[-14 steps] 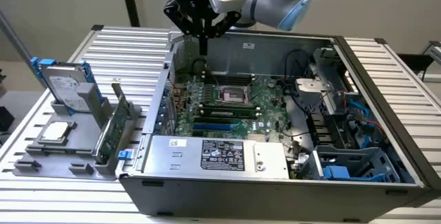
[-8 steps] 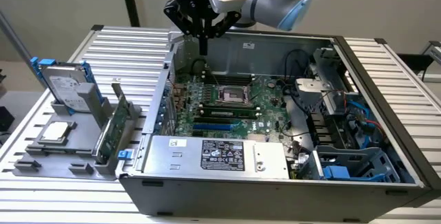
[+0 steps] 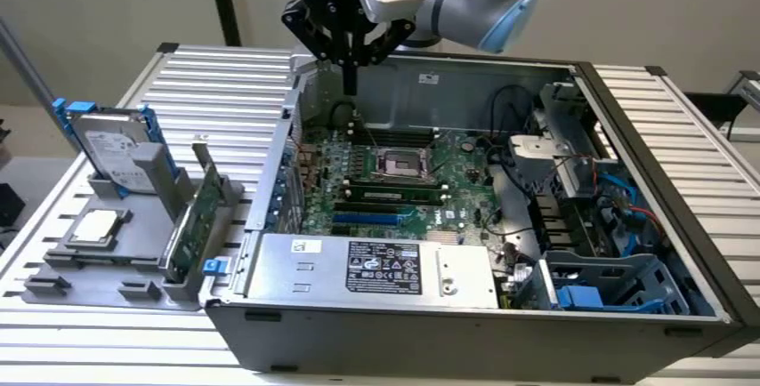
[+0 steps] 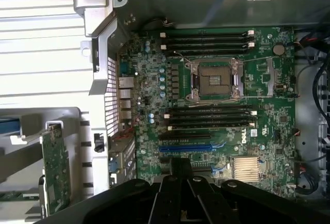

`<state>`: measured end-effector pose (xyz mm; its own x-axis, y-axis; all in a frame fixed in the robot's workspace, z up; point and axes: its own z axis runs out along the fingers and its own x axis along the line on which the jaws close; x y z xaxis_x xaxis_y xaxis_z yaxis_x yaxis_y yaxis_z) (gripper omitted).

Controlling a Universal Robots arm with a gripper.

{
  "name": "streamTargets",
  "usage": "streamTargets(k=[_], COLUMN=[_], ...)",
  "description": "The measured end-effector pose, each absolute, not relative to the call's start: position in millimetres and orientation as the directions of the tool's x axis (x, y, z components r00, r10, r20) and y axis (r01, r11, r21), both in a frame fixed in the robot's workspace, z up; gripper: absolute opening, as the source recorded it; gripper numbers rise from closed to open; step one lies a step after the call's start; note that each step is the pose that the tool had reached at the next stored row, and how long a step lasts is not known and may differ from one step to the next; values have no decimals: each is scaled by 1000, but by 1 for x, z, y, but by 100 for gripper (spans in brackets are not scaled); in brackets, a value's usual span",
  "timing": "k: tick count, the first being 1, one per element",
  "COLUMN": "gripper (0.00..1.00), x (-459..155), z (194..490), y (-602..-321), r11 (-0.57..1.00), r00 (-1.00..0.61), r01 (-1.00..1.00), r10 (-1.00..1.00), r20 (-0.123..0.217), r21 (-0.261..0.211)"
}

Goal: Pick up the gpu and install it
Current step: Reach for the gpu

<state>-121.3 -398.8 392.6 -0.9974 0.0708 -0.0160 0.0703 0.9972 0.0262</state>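
the pincer (image 3: pixel 351 88) hangs above the open computer case (image 3: pixel 475 341), over its far part and near the corner on the exterior view's left. its two dark fingers are pressed together into one thin point and pinch nothing. in the wrist view the closed pincer (image 4: pixel 179 163) is seen from above against the green motherboard (image 4: pixel 268 115), close to the blue expansion slot (image 4: pixel 185 147); the empty cpu socket (image 4: pixel 215 79) sits further up the board between the rows of dark memory slots.

the gpu (image 3: pixel 194 221) is not in the case. it stands on its long edge in a grey holder (image 3: pixel 71 272) on the slatted metal bench (image 3: pixel 677 128), just outside the case wall on the exterior view's left, well apart from the pincer. the wrist view shows the gpu (image 4: pixel 55 167) as a green card beside the perforated rear panel of the case.

in the same holder a hard drive (image 3: pixel 117 150) with blue side rails stands upright, and a small square silver chip (image 3: pixel 95 229) lies flat. a grey power supply (image 3: pixel 380 270) with a dark label fills the near part of the case.
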Motion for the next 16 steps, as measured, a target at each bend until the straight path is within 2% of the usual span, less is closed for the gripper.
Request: streamTargets(k=[16], gripper=[11], x=[-185], z=[386], y=[-407], r11=[997], r00=[-997], r01=[70], r10=[71], r20=[-13], r21=[18])
